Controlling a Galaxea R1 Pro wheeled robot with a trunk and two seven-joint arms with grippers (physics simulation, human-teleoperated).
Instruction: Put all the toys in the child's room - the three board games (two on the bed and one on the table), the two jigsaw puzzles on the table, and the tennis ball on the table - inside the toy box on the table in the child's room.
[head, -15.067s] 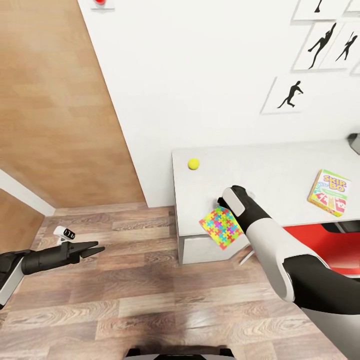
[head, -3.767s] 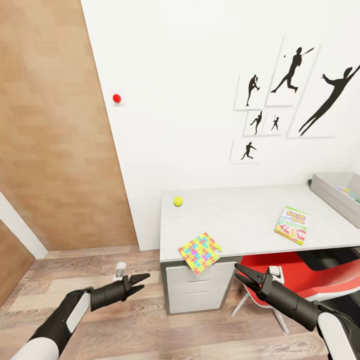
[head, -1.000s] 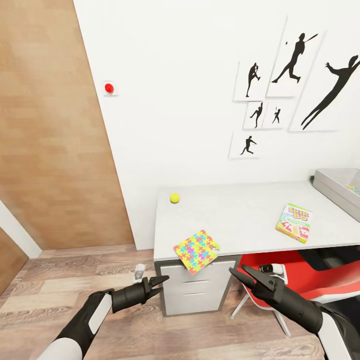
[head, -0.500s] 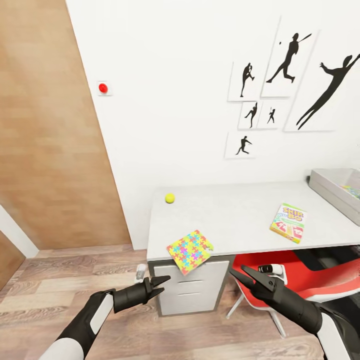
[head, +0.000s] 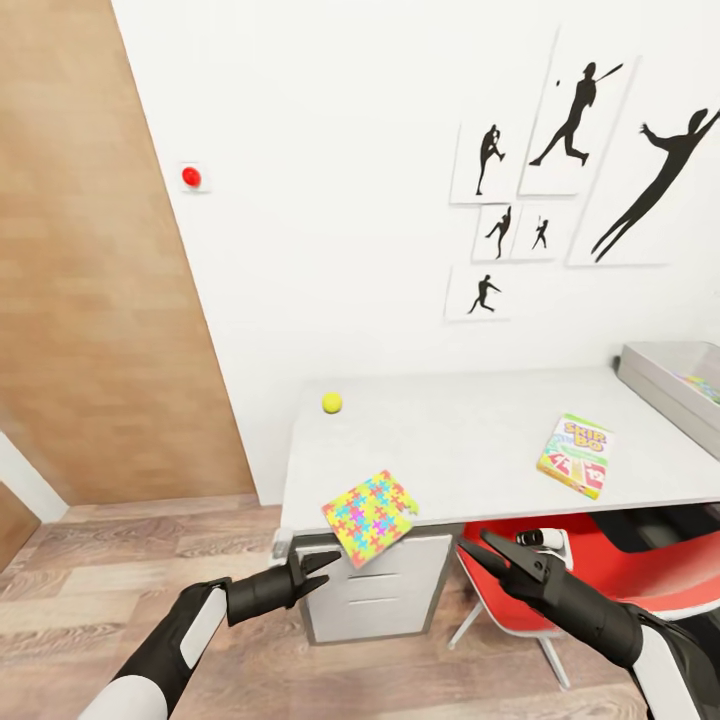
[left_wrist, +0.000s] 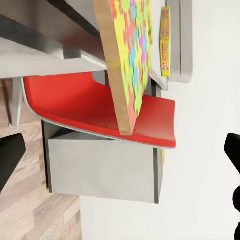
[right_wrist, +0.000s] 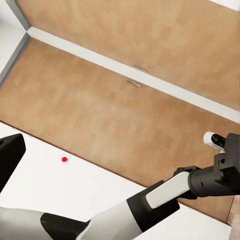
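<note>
While both black two-fingered grippers hover low in the frame with their fingers spread apart and holding nothing, the long pale white-grey table (head: 480, 450) stretches across the centre right of the head view against a white wall. The left gripper (head: 322, 565) points toward the grey drawer unit (head: 375, 590) just beneath the table's near corner; the right gripper (head: 478, 553) sits in the lower right, in front of the red-and-white swivel chair (head: 610, 550) tucked under the table. A thin square jigsaw puzzle in bright multicolour pieces (head: 369, 516) lies at the table's front left corner, jutting past the edge above the left gripper. The left wrist view catches it edge-on (left_wrist: 127, 60), with the red chair seat (left_wrist: 95, 110) beyond. A small yellow-green tennis ball (head: 332, 403) rests near the back left of the table, well apart from the puzzle. To the right lies a flat white-green-red "SKIP-BO" game box (head: 574, 455), and at the far right edge of the frame stands the light grey tray-like toy box (head: 660, 380), something colourful just visible inside. Black sports-silhouette pictures (head: 575, 160) hang at upper right; a red dome button (head: 191, 177) marks the wall at upper left, beside a wood-panelled surface (head: 90, 300).
</note>
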